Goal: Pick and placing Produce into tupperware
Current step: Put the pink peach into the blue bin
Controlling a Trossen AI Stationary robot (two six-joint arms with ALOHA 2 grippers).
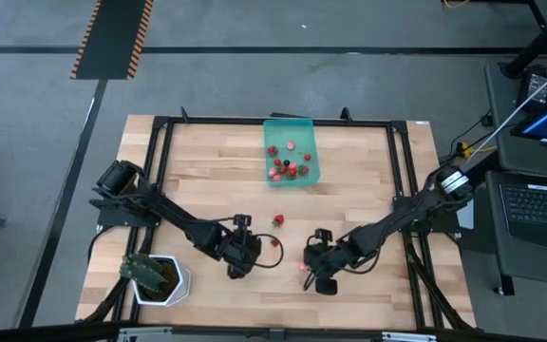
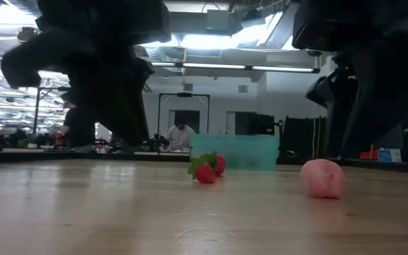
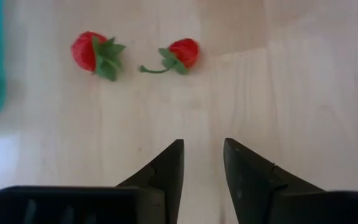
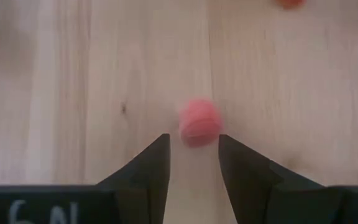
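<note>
Both grippers sit mid-table, well off the edges. Left gripper (image 3: 202,163) jaws are parted and empty, two strawberries (image 3: 95,53) ahead. Right gripper (image 4: 193,157) jaws are parted, a pink fruit (image 4: 199,121) just beyond its tips.

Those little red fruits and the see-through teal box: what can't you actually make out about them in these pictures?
- Fruits inside the rectangular translucent teal plastic container: high view, too small to count or tell apart.
- Same container: low view, its frosted wall and the two red strawberries with green tops hide the contents; left wrist view, cut off by the edge.
- Round pale pink fruit: right wrist view, blurred.
- Red fruit: right wrist view, cut by the edge.
</note>
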